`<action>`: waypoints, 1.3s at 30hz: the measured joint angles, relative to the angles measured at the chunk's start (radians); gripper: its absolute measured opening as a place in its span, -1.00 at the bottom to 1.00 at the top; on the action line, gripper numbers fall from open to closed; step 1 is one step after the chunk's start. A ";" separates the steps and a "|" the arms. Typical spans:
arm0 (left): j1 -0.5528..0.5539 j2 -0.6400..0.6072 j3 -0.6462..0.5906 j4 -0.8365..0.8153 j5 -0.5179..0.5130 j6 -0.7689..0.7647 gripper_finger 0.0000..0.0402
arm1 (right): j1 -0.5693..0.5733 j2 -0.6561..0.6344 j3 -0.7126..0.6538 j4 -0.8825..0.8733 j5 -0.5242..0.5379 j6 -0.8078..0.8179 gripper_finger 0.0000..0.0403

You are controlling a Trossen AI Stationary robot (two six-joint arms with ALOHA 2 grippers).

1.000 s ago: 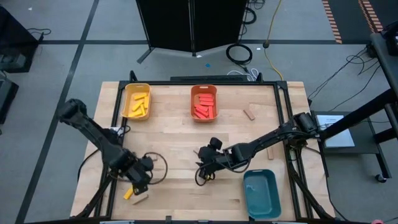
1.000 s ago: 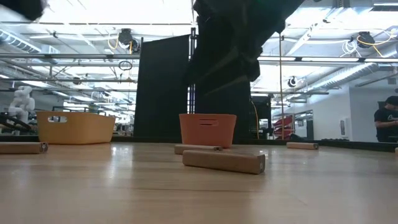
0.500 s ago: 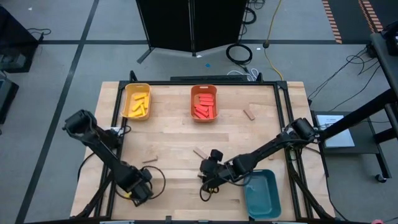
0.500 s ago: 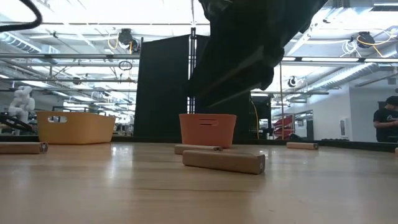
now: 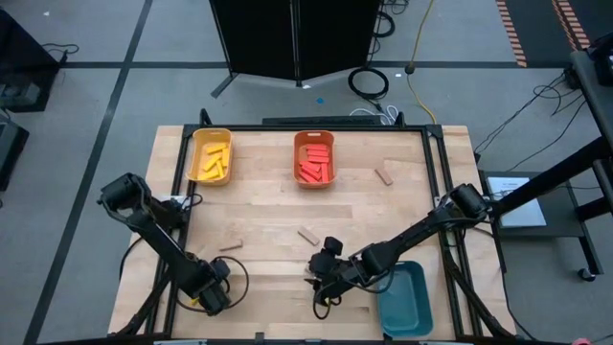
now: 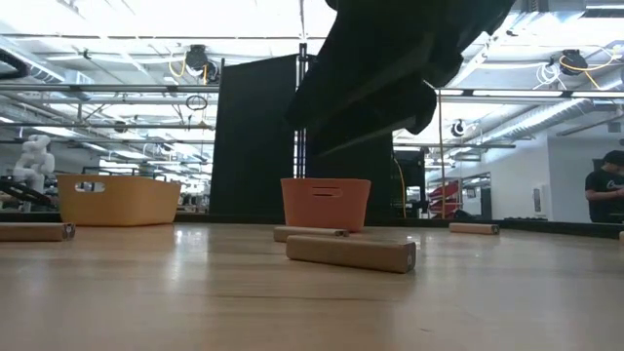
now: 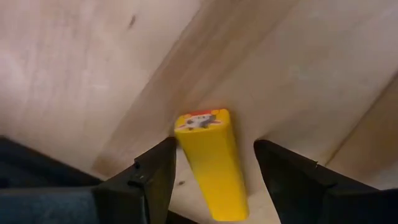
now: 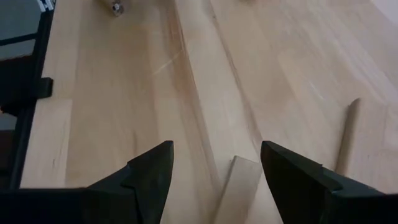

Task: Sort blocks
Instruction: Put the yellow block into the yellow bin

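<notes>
My left gripper [image 5: 206,293] is at the table's near left corner, open, low over a yellow block [image 7: 211,163] that lies flat on the wood. In the left wrist view one finger stands on each side of it [image 7: 214,144]. My right gripper [image 5: 326,276] is near the table's near edge, left of the teal bin [image 5: 402,297], also open. Its fingers [image 8: 216,149] are well above a tan block [image 8: 239,186] lying on the table. More tan blocks lie loose [image 5: 307,236] [image 5: 230,247] [image 5: 384,175]. The yellow bin [image 5: 194,158] holds yellow blocks and the orange bin [image 5: 297,158] holds red ones.
The yellow and orange bins stand at the far edge and the teal bin at the near right corner. The low view shows tan blocks [image 6: 351,252] [image 6: 310,233] lying mid-table under a dark arm [image 6: 390,68]. A person [image 6: 606,190] stands far off in the room.
My left gripper has moved toward the table's near edge and come down over the yellow block. My right gripper has also moved toward the near edge, away from the table's middle. The loose blocks and the bins have stayed where they were.
</notes>
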 joint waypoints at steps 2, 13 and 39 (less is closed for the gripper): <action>0.001 -0.003 -0.028 0.054 0.003 0.009 0.11 | -0.001 0.000 0.000 0.000 0.000 -0.013 0.16; -0.005 -0.001 -0.039 0.067 0.023 0.053 -0.24 | 0.013 0.000 0.000 -0.001 0.000 -0.027 0.16; 0.681 -0.747 -0.044 -0.368 -1.117 0.729 -0.60 | -0.015 0.000 0.000 -0.002 0.005 -0.056 0.16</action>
